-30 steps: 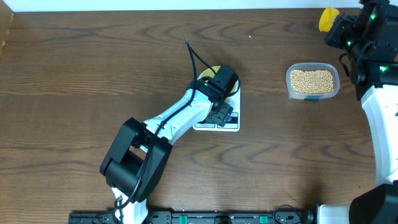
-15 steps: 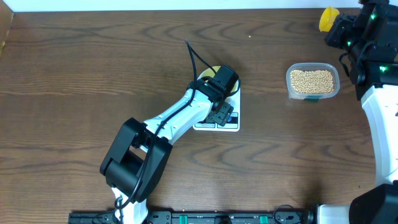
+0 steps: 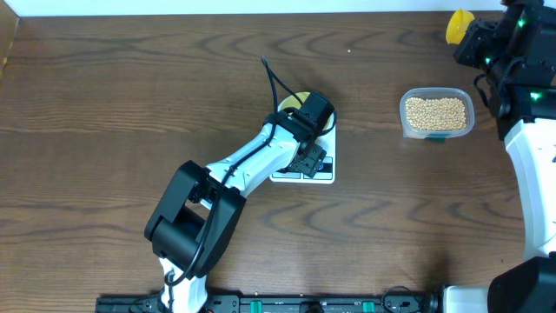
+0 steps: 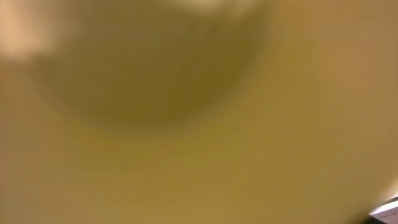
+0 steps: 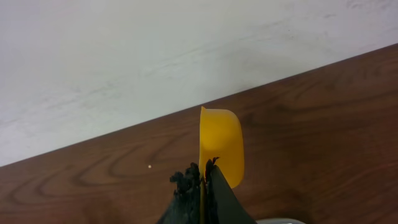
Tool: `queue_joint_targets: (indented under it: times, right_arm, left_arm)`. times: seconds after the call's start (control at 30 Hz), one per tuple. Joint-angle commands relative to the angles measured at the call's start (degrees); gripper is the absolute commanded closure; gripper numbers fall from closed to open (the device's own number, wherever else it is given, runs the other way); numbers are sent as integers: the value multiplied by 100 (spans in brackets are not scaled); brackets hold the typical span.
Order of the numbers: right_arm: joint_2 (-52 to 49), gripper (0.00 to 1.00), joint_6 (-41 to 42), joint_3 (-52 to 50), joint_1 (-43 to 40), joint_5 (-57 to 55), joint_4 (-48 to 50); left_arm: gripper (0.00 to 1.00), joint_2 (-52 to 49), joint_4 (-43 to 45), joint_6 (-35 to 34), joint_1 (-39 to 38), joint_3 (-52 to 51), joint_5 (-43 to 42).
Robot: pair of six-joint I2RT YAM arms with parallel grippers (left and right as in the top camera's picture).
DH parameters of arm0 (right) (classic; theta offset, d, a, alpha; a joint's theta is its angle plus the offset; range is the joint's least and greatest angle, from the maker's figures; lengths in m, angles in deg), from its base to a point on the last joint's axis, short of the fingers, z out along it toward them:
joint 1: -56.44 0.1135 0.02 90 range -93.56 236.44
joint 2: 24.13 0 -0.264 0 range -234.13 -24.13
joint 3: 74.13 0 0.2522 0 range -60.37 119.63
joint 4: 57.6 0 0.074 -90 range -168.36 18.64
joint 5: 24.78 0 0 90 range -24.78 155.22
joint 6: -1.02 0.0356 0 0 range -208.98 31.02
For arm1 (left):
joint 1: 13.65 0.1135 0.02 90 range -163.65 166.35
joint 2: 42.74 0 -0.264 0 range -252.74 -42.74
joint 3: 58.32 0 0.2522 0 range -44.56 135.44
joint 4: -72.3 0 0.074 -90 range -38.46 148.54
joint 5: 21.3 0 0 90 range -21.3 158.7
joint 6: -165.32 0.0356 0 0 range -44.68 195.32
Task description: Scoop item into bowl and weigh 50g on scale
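The table (image 3: 104, 104) was dark brown wood with long, wavy grain, matte and bare over most of its width. A pale, faintly streaked wall (image 5: 124, 50) ran along its 12 o'clock edge.

Near the centre sat the scale (image 3: 323, 176), a white rounded slab of which only the 6 o'clock end showed. The bowl (image 3: 299, 97) rested at its 12 o'clock end, a smooth, pale yellow curve peeking out from under the left arm. In the left wrist view its glossy inside filled everything in a soft blur. The left gripper (image 3: 309, 117) hung over the bowl with its fingers spread wide. Whether they touched the rim could not be told.

At 2 o'clock from the scale, well apart, stood a clear plastic tub (image 3: 403, 113) with rounded corners. It held the item (image 3: 436, 111), a level bed of small round tan beans.

At 1 o'clock from the tub, by the table's far edge, the right gripper (image 5: 202, 186) had its black fingers pressed together on the handle of a yellow plastic scoop (image 5: 221, 143). The scoop's rounded cup was tipped on its side above the wood.
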Motion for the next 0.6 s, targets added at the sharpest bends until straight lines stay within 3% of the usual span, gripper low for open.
queue_joint_targets:
  times: [0.0,0.57]
  right_arm:
    - [-50,99,-76,48,26,17,17]
    - [-50,99,-76,48,26,17,20]
  left_arm:
    - [20,-199,-22,11,0,28,103]
    - [20,254,-426,-13,0,70,103]
